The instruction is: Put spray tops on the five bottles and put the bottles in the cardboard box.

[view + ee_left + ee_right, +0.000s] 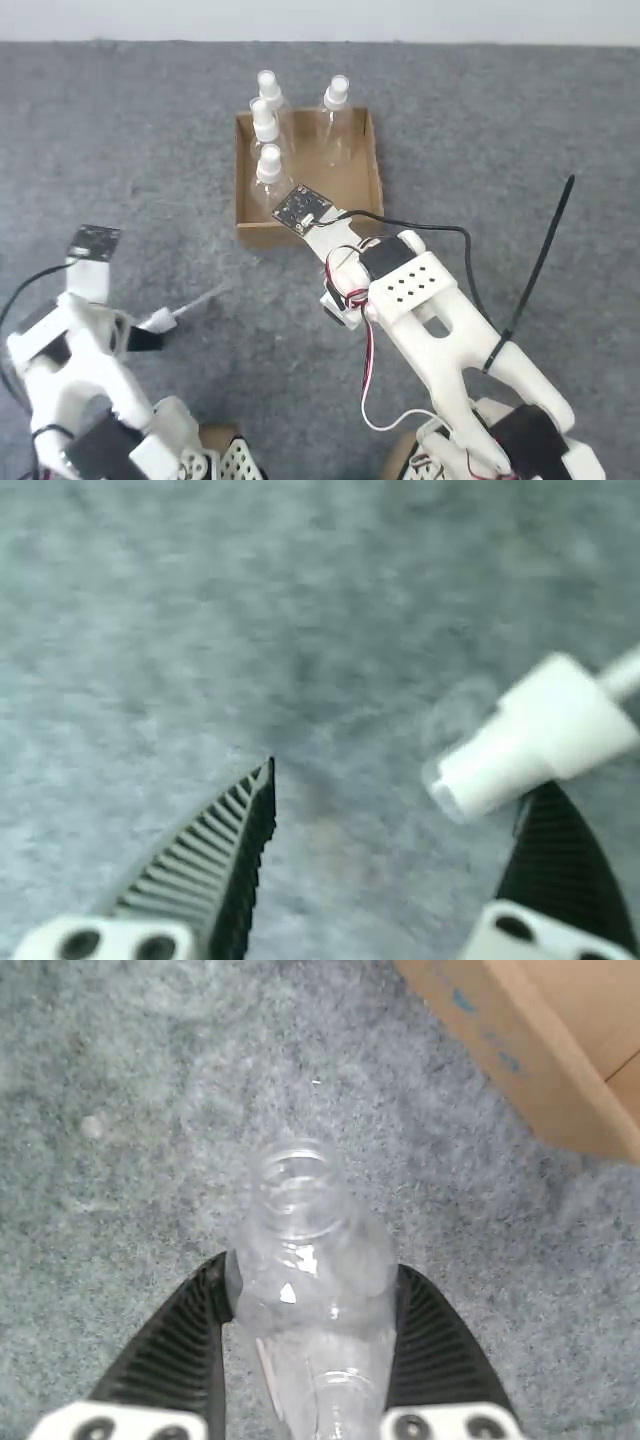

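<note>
**Spray top off-centre at left fingers; 5th bottle uncapped**

Risk: the left gripper (404, 778) has its fingers (215, 850) wide apart. The spray top (530, 735) sits at the tip of 1 finger, not squarely between the 2. Closing from here would likely nudge it away or pinch it askew, and its dip tube (200, 302) would then miss the neck.

The right gripper (310, 1265) is clamped on the clear bottle (305, 1230), neck open, just short of the cardboard box (375, 170). Beyond, 4 capped bottles (268, 165) stand inside.

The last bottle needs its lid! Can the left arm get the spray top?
Probably yes: the spray top sits right by the open left gripper, with nothing between them.
</note>
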Robot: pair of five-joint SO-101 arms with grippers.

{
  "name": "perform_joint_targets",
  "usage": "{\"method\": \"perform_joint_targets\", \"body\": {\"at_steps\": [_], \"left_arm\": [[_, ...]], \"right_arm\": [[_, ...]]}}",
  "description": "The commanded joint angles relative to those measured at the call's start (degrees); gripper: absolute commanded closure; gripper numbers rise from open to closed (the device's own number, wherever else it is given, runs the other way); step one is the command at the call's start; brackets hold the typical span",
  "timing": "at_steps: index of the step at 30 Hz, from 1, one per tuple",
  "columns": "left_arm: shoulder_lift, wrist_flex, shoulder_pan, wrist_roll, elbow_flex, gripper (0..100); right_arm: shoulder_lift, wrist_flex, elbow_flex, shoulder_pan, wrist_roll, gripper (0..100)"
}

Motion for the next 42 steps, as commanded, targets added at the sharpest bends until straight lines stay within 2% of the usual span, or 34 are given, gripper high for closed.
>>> {"method": "perform_joint_targets", "body": {"at_steps": [1,4,10,16,21,25,31,34,38,42], "left_arm": [[-0.44,-7.65,-2.81,-0.44,-0.66,64],[-0.53,-10.46,-3.25,3.43,-0.75,64],[-0.53,-16.35,-1.67,15.74,-1.80,64],[-0.97,-16.62,2.02,31.21,-2.68,64],[-0.97,-15.91,2.90,36.31,-2.68,64],[-1.05,-8.35,2.90,36.31,-5.23,64],[-0.97,12.66,3.08,36.31,-16.22,64],[-0.97,20.40,3.52,36.31,-20.88,64],[-0.79,26.37,6.86,37.19,-22.55,64],[-0.35,27.25,11.69,47.47,-21.49,64]], "right_arm": [[-0.04,-1.27,-2.99,0.92,-0.09,97.4],[-0.04,-1.27,-2.99,0.92,-0.09,97.4],[-0.04,-1.27,-2.99,0.92,-0.09,97.4],[-0.04,-1.27,-2.99,0.92,-0.09,97.4],[-0.04,-1.27,-2.99,0.92,-0.09,97.4],[-0.04,-1.27,-2.99,0.92,-0.09,97.4],[-0.04,-1.27,-2.99,0.92,-0.09,97.4],[-0.04,-1.27,-2.99,0.92,-0.09,97.4],[-0.04,-1.27,-2.99,0.92,-0.09,97.4],[-0.04,-1.27,-2.99,0.92,-0.09,97.4]]}}
